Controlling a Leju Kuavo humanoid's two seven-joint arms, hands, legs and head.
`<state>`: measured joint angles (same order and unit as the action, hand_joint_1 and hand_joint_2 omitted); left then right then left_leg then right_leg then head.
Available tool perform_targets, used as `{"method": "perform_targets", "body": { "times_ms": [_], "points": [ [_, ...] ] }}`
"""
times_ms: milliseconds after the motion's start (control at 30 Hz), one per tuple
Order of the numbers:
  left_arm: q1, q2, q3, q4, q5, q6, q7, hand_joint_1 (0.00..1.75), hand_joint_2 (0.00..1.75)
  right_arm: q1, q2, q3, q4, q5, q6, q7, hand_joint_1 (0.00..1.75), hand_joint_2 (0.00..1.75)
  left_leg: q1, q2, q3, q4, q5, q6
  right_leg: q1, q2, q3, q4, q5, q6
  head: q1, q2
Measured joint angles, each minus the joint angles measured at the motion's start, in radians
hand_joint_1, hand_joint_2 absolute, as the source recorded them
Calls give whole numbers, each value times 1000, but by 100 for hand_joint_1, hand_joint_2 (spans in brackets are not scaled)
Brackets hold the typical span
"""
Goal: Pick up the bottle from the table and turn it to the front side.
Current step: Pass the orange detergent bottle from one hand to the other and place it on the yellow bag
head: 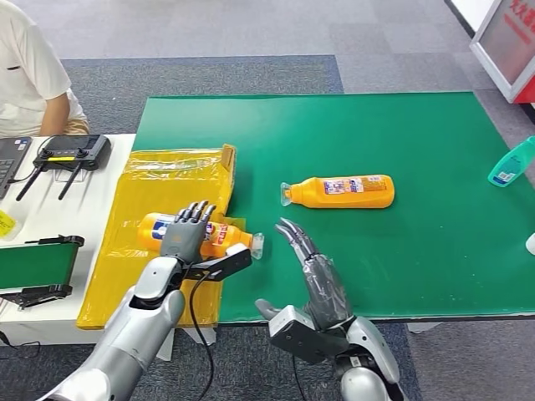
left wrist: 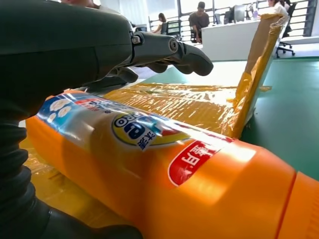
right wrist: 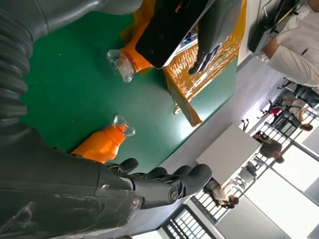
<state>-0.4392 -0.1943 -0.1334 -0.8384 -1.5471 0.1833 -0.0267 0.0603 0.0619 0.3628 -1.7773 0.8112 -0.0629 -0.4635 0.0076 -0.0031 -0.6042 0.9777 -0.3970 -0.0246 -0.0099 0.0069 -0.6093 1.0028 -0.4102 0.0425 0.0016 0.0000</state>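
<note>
Green worktop (head: 391,276) first, broad and flat, with a yellow taped carton (head: 158,180) flattened over its left end. On that carton, lying on its side, the orange bottle (head: 221,236), nozzle toward the green cloth. Over its body, the left hand (head: 186,234), fingers (left wrist: 180,50) apart and arched above the printed face with a gap under them, thumb low on the other flank; straddling the bottle, not yet clamped, to judge by the left wrist view. Just inside the near edge, the right hand (head: 312,267), fingers spread and straight, holding nothing, pointing toward a second orange bottle (head: 343,191) lying well apart on the cloth. To grip well: close fingers and thumb across the thick middle of the body, not the tapering neck; squeeze gently, since glossy plastic probably slips and dents; lift clear of the crinkled tape before any roll about the long axis. Looks smooth and bright orange, with a blue-and-white label (left wrist: 139,132) and a red badge facing up toward the fingers; cannot tell whether that counts as the front side. Smallest, the clear cap (head: 257,243), just past the carton's edge.
</note>
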Motion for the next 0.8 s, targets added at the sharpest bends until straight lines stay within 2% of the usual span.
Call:
{"method": "perform_targets", "body": {
  "times_ms": [133,267,333,433,500,633,733,800],
  "points": [
    [8,0,10,-12,17,5,-13,0,175,1,-4,0,0,0,-1,0,0,175,0,0,0,0,0,0,0,0,0,0,0,0,0,0],
    [47,-11,19,-103,144,-15,-91,0,175,9,-4,0,0,3,-8,6,0,175,0,0,0,0,0,0,0,0,0,0,0,0,0,0],
    [76,-17,18,-180,251,-86,-134,0,175,15,-4,0,0,2,-11,10,0,175,0,0,0,0,0,0,0,0,0,0,0,0,0,0],
    [136,-14,-1,-322,525,-278,-194,0,175,22,-7,-4,0,-31,-12,7,0,175,0,0,0,0,-1,0,0,0,0,0,0,0,0,0],
    [191,8,-31,-423,734,-370,-221,0,175,29,-9,-14,0,-80,-6,-6,0,175,0,0,0,0,-2,0,0,1,0,0,-1,0,0,0],
    [344,99,-101,-639,1044,-423,-242,0,175,58,-10,-48,-7,-153,9,-16,0,175,0,1,0,0,-3,0,0,1,0,0,-3,-1,0,0],
    [477,166,-121,-796,1189,-437,-265,0,175,78,-10,-74,-22,-181,14,-12,0,175,0,1,0,0,-4,-1,1,1,-1,0,-5,-2,0,0],
    [533,198,-129,-870,1221,-441,-271,0,175,85,-10,-87,-29,-186,17,-10,0,175,0,1,0,0,-4,-1,1,1,-1,0,-6,-1,0,0]
  ]
}}
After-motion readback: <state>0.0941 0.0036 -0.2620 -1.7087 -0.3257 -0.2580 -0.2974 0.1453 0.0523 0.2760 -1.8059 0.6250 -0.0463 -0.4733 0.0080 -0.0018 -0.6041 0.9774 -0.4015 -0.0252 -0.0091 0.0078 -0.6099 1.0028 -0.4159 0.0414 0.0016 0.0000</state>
